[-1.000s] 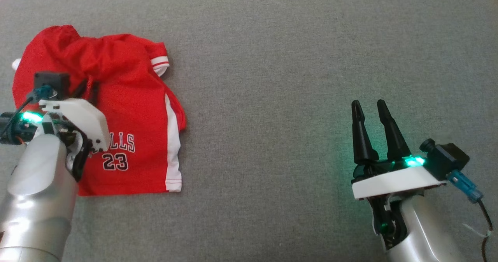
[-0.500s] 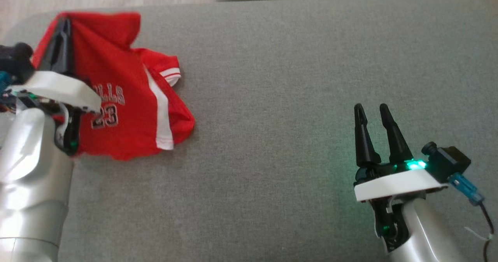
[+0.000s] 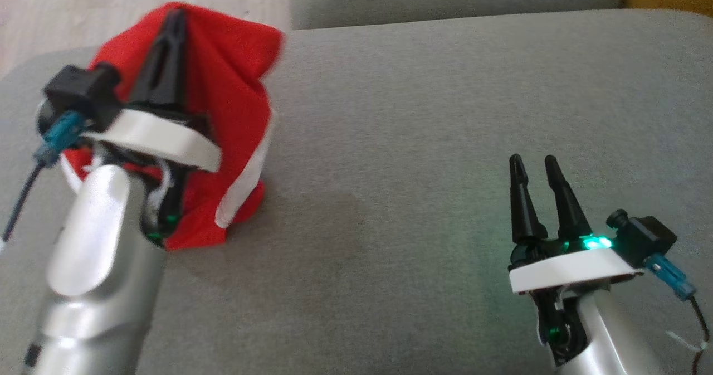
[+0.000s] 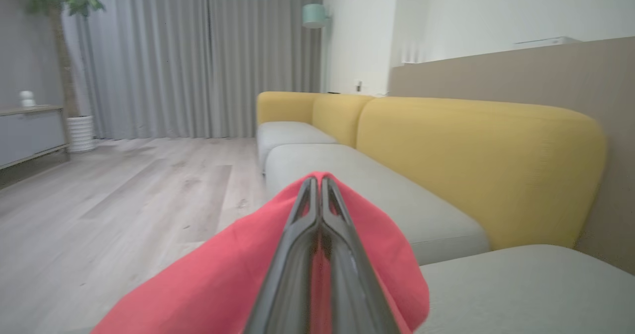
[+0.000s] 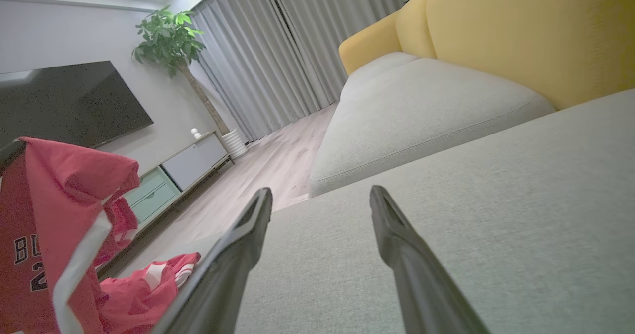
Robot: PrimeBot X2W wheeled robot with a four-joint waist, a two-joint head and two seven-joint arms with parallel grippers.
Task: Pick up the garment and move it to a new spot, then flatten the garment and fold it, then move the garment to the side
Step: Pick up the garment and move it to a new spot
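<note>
— Okay, left gripper (image 3: 176,15)?
— We see its fingers (image 3: 165,63) pinched shut on the red fabric basketball jersey with white trim (image 3: 234,85). It hangs from the tips, lower folds on the grey fabric sofa cushion (image 3: 418,141), far left.
— Right gripper (image 3: 533,160)?
— We mark it spread wide, empty, low over the cushion, well apart from the jersey.

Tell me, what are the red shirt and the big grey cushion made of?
Red shirt: looks like thin, light sports cloth, probably polyester, matte; it droops in soft folds from the left tool. Grey cushion: looks like woven upholstery fabric, matte, with a fine speckled weave; likely padded underneath, though that is hidden.
</note>
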